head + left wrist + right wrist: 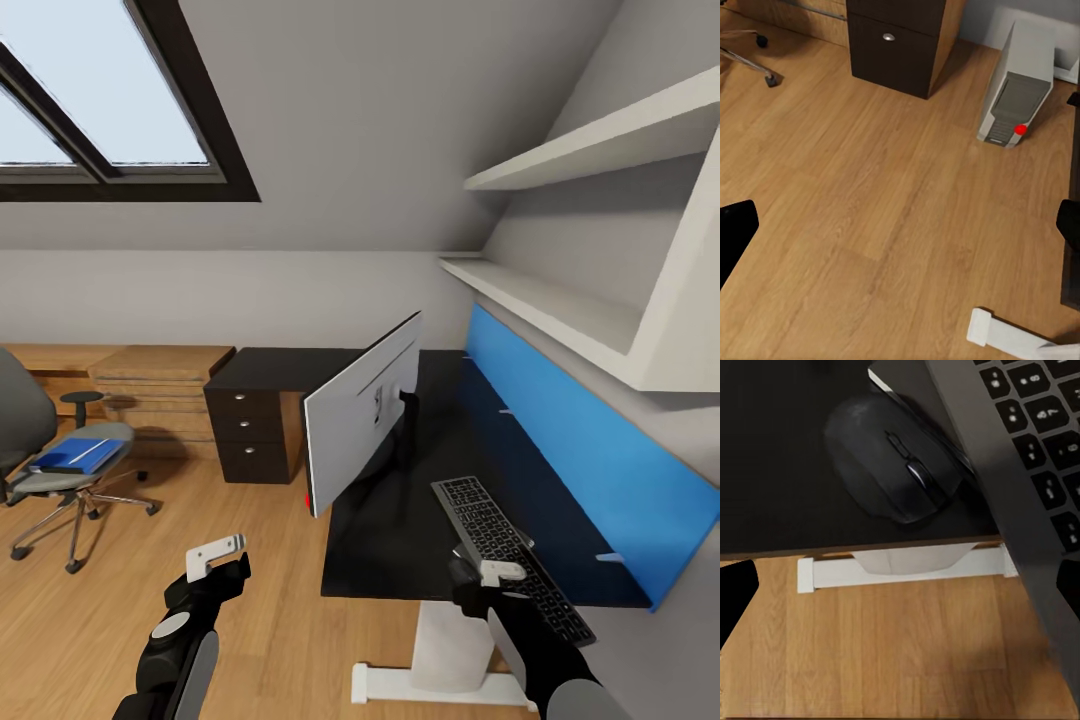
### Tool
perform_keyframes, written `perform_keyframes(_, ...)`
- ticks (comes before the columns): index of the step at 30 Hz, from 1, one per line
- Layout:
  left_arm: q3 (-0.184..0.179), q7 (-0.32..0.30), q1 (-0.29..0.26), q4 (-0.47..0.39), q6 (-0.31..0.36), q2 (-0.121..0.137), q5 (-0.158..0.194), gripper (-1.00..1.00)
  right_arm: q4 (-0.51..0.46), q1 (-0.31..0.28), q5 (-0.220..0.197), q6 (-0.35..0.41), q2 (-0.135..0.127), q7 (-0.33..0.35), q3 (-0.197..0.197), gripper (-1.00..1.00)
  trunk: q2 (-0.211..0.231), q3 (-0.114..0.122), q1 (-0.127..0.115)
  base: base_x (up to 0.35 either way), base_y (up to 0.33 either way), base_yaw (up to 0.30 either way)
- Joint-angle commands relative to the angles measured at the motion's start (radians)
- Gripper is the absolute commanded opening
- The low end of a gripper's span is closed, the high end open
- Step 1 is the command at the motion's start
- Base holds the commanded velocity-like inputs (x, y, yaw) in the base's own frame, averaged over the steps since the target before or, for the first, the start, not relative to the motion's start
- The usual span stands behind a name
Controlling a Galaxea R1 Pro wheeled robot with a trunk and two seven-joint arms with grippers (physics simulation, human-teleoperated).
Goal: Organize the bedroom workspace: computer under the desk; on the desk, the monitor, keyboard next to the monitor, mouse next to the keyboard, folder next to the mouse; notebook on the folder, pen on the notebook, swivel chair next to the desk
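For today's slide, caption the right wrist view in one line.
Black mouse on the desk near its edge, keyboard overlapping it.

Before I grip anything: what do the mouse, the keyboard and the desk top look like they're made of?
The mouse looks like matte black plastic, with a soft sheen on its rounded shell. The keyboard seems to have a smooth dark-grey frame, metal or plastic, I can't tell, with black plastic-looking keys. The desk top reads as a flat black matte board, probably laminate; no grain shows.
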Motion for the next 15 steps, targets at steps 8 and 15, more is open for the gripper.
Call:
perform_keyframes(8,0.000,0.007,-0.001,-0.001,0.002,0.000,0.011,1.00,-0.001,-0.001,-0.003,0.013,0.009,-0.001,0.003,1.00,-0.002,-0.002,0.000,0.000,0.155,0.000)
perform_keyframes(15,0.000,0.007,-0.001,-0.003,0.002,-0.002,0.011,1.00,-0.001,-0.001,-0.004,0.017,0.014,-0.001,0.004,1.00,-0.002,-0.002,0.000,0.000,0.060,0.000)
